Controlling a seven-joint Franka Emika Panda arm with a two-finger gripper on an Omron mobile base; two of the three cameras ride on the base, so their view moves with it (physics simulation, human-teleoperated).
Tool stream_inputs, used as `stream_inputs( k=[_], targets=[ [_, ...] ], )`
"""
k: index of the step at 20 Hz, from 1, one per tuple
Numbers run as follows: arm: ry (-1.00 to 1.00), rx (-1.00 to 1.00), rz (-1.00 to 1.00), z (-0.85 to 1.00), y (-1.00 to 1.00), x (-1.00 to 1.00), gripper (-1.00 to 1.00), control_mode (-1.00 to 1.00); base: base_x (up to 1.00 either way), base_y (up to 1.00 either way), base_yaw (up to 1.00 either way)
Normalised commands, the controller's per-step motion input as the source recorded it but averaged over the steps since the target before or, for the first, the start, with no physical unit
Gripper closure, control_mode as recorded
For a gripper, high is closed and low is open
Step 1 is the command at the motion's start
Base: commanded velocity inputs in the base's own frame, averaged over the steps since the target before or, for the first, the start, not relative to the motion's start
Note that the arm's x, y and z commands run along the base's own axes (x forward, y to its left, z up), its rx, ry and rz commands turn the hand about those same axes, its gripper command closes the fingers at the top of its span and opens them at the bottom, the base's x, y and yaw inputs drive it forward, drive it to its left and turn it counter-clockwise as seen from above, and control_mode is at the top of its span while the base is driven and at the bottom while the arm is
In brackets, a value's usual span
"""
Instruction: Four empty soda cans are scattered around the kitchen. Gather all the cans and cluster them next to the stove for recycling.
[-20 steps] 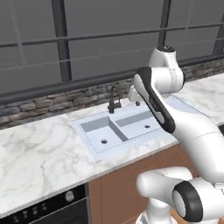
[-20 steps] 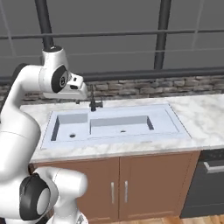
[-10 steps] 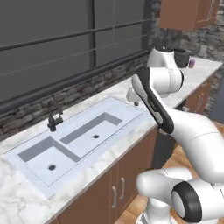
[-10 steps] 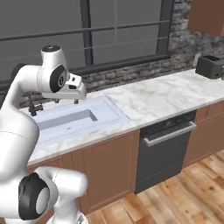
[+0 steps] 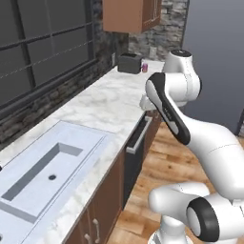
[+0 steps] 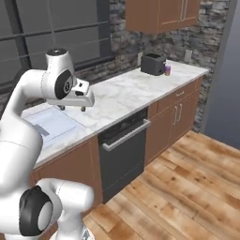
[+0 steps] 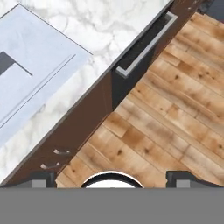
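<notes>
One purple-pink soda can (image 5: 145,67) stands at the far end of the marble counter, just right of a dark toaster (image 5: 129,63). In the right base view the same soda can (image 6: 167,70) sits near the counter's corner by the stone wall. My gripper (image 6: 73,108) hangs open and empty above the counter's front edge, beside the sink and far from the can. Looking down from the hand, my gripper (image 7: 112,177) holds nothing between its wide-set tips; below lie the counter edge and wooden floor. The stove is out of view.
A white double sink (image 5: 45,167) is set in the counter (image 6: 122,93) to the left. A black dishwasher front (image 6: 123,152) with a bar handle (image 7: 144,46) sits below it, then brown cabinets (image 6: 171,119). Wooden floor (image 6: 187,187) lies open to the right.
The whole picture has shifted: the base has turned to the right, so the sink slid left and the toaster and can came into view. The gripper stays open and empty.
</notes>
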Motion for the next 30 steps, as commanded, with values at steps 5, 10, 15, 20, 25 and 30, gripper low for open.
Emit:
stream_inputs(
  k=[5,10,15,20,25,30],
  targets=[
    [0.00,0.00,0.00,0.00,0.00,0.00,-1.00,1.00,0.60,-0.78,-0.17],
    [0.00,0.00,0.00,0.00,0.00,0.00,-1.00,1.00,0.71,-0.94,0.03],
    [0.00,0.00,0.00,0.00,0.00,0.00,-1.00,1.00,0.64,-0.91,0.16],
    [0.00,0.00,0.00,0.00,0.00,0.00,-1.00,1.00,0.68,-0.61,0.30],
    [0.00,0.00,0.00,0.00,0.00,0.00,-1.00,1.00,0.65,-0.14,0.39],
    [0.00,0.00,0.00,0.00,0.00,0.00,-1.00,1.00,0.82,0.00,0.38]
  ],
)
